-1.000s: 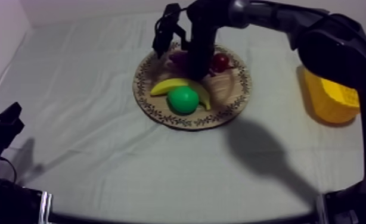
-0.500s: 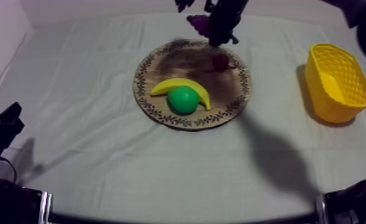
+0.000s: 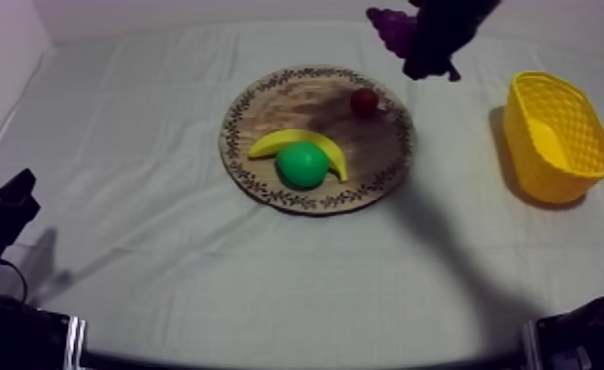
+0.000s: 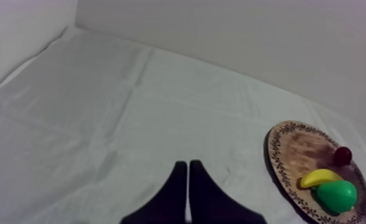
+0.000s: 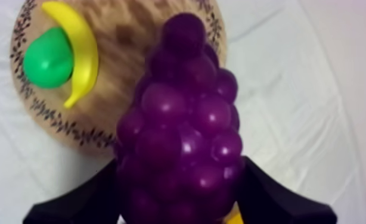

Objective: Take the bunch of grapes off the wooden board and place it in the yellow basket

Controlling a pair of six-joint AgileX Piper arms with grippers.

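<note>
The purple bunch of grapes [image 3: 389, 24] hangs in the air past the far right rim of the wooden board [image 3: 296, 98], held by my right gripper [image 3: 428, 47]. In the right wrist view the grapes [image 5: 185, 131] sit between the two black fingers [image 5: 90, 199], which are shut on them, above the board's [image 5: 126, 36] edge. The yellow basket [image 3: 552, 138] stands at the right side of the table, apart from the gripper. My left gripper [image 3: 9, 202] rests low at the left, its fingers [image 4: 188, 182] together as a narrow wedge.
On the board lie a banana [image 3: 301, 144], a green pear [image 3: 301, 165] and a small red fruit [image 3: 365, 100]. The left wrist view has the board [image 4: 298, 149] far off with the same fruit on it.
My right gripper lifted the grapes off the board and has carried them up and to the right, toward the basket side. The left arm has not moved.
</note>
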